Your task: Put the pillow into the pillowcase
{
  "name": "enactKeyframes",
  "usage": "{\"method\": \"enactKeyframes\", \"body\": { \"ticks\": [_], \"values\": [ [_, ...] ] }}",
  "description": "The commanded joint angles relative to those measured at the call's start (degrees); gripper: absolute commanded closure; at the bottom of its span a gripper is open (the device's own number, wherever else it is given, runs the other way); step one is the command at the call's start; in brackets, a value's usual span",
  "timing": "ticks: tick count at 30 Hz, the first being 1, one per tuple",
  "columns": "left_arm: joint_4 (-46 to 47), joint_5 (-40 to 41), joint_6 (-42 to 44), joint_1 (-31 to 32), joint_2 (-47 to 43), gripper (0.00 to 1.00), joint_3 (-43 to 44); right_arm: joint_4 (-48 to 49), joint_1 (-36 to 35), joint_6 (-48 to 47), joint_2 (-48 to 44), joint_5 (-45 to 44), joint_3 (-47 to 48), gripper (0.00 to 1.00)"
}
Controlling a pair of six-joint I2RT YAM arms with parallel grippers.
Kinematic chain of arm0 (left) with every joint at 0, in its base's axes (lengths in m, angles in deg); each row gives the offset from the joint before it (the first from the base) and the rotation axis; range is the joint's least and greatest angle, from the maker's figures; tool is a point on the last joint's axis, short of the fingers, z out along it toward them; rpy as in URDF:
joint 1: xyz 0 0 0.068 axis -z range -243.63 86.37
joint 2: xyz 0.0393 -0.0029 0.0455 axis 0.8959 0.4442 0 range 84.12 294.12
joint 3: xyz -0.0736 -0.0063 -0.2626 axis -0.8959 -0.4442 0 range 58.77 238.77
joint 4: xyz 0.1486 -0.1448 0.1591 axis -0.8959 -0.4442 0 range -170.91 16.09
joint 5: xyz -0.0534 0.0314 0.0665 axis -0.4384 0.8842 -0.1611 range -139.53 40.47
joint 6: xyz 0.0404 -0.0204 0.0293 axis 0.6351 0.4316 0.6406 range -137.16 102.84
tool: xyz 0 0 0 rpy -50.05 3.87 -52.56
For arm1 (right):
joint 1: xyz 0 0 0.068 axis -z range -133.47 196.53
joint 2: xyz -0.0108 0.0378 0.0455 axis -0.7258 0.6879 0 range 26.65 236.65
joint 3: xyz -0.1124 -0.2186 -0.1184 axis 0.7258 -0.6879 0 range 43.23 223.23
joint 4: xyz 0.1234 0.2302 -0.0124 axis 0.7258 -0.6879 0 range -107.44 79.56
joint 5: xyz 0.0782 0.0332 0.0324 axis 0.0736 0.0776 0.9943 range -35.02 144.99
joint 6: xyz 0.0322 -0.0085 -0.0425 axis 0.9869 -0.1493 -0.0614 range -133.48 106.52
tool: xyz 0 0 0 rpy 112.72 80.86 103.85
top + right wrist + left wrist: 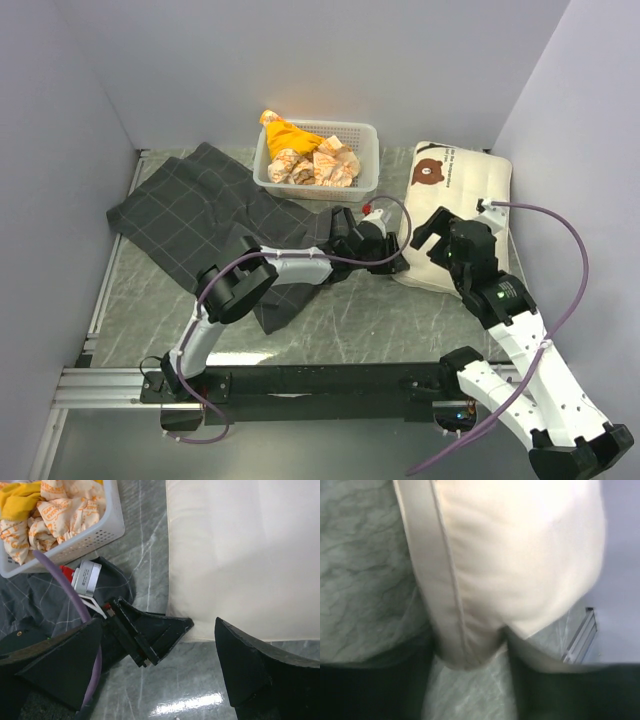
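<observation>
Toward the worktop's right edge, the left gripper (467,680) clamps the near-left corner of the cream-white quilted rectangular pillow (465,195), which lies flat with its bear face toward the far edge. Just beside it, the right gripper (157,622) hangs over the pillow's near edge, jaws spread wide. Left of centre, the dark charcoal grid-checked fabric pillowcase (190,215) lies rumpled. At the far edge sits a white perforated plastic basket (372,160) of orange and yellow cloths (310,160).

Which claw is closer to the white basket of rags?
Left. The left gripper is at the left edge of the pillow, close in front of the basket; the right gripper hovers over the pillow, farther right.
</observation>
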Motion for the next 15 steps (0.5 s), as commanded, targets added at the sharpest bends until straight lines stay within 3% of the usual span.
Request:
{"method": "enactKeyframes", "body": {
  "ticks": [1, 2, 8, 15],
  "values": [
    [10.08, -3.75, -1.71, 0.14, -2.09, 0.94, -2.21, 2.03, 0.27, -0.73, 0.15, -0.63, 0.03, 0.0],
    [9.99, -3.23, -1.62, 0.05, -3.58, 0.99, -4.91, 2.2, 0.27, -1.0, 0.5, -0.54, 0.03, 0.0],
    [2.71, 3.28, 2.59, -0.83, -24.66, 0.99, -18.52, 4.31, 0.36, -3.45, 0.59, -2.03, -0.93, 0.0],
    [-12.4, 4.16, 3.92, -8.54, -51.04, 0.99, -28.14, 11.33, 0.54, -7.06, 4.01, -0.45, -2.35, 0.0]
  ]
}}
